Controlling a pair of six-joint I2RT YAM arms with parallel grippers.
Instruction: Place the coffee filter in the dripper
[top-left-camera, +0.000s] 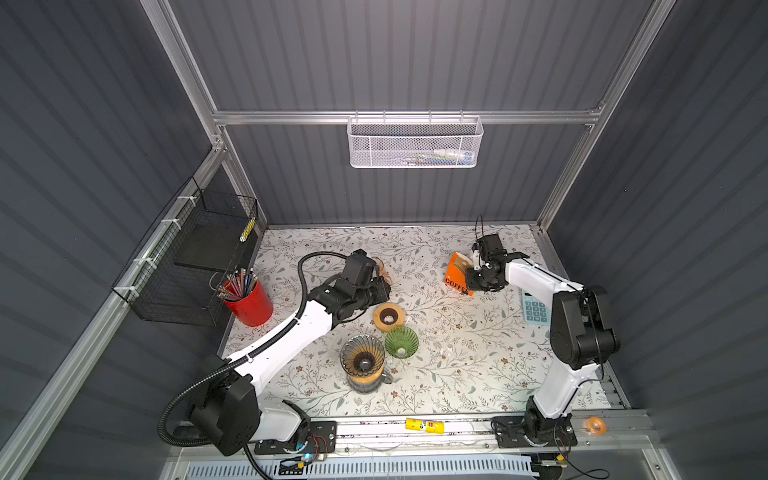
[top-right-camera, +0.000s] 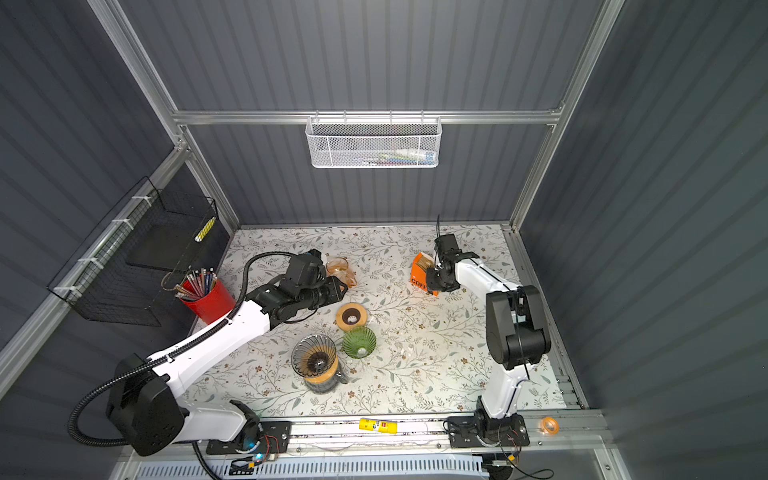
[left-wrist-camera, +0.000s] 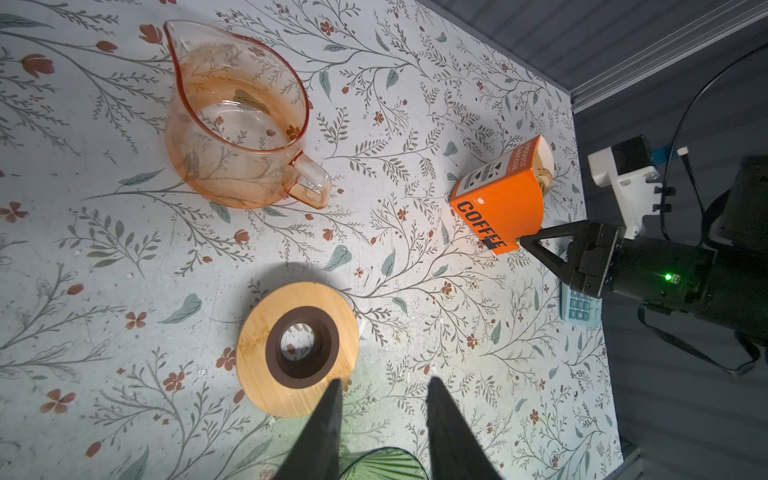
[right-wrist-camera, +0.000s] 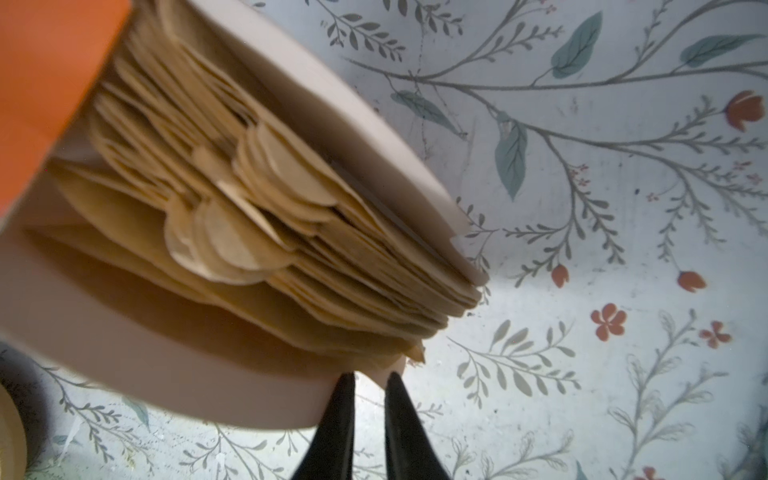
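An orange coffee box (top-left-camera: 456, 274) lies at the back right of the table, and its open end shows a stack of brown paper coffee filters (right-wrist-camera: 266, 216). My right gripper (right-wrist-camera: 370, 375) is at the corner of the box's white flap (right-wrist-camera: 174, 374). Its jaws stand narrowly apart, and table shows between them. A dark glass dripper (top-left-camera: 361, 358) sits on a carafe at the front middle, with a green glass dripper (top-left-camera: 401, 341) beside it. My left gripper (left-wrist-camera: 384, 380) hangs open and empty over the table near the wooden ring (left-wrist-camera: 297, 349).
A pink glass pitcher (left-wrist-camera: 237, 120) stands behind the left gripper. A red cup of pencils (top-left-camera: 249, 301) is at the left. A blue calculator (top-left-camera: 535, 309) lies under the right arm. A yellow glue stick (top-left-camera: 424, 424) and a tape roll (top-left-camera: 595, 426) lie on the front rail.
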